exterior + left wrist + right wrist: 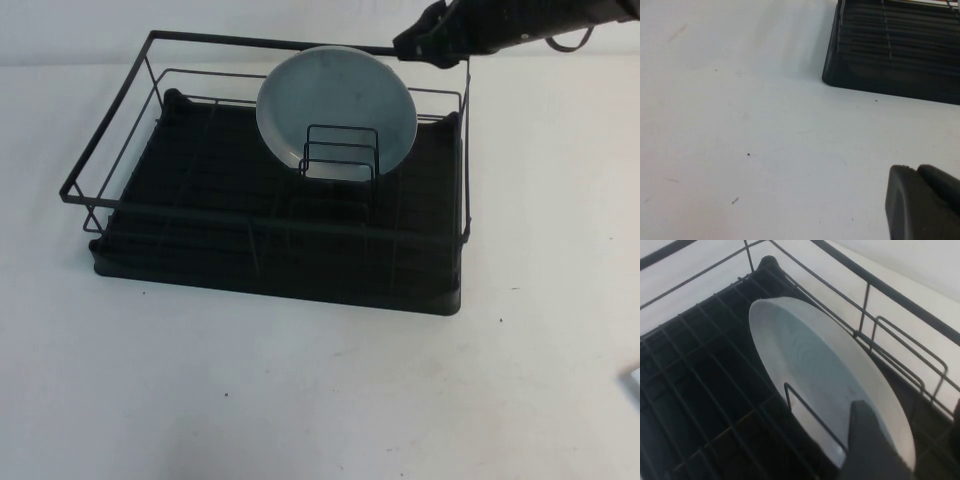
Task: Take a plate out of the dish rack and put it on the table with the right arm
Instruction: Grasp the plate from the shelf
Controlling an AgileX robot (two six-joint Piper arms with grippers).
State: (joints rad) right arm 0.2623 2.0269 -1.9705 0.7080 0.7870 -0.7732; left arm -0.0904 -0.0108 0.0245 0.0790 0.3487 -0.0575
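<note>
With the plate (336, 108) standing on edge against the dividers in the dish rack (270, 215), the right gripper (420, 45), jaws apart near its upper rim, should straddle that rim squarely before closing, while the left gripper (922, 205), jaw state indiscernible, hangs over the table (320, 400)

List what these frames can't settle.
- Right gripper, high view: at the rack's far right corner by the plate; fingertips too small and dark to separate.
- Left gripper, left wrist view: low over the table, cut off by the frame edge.
</note>
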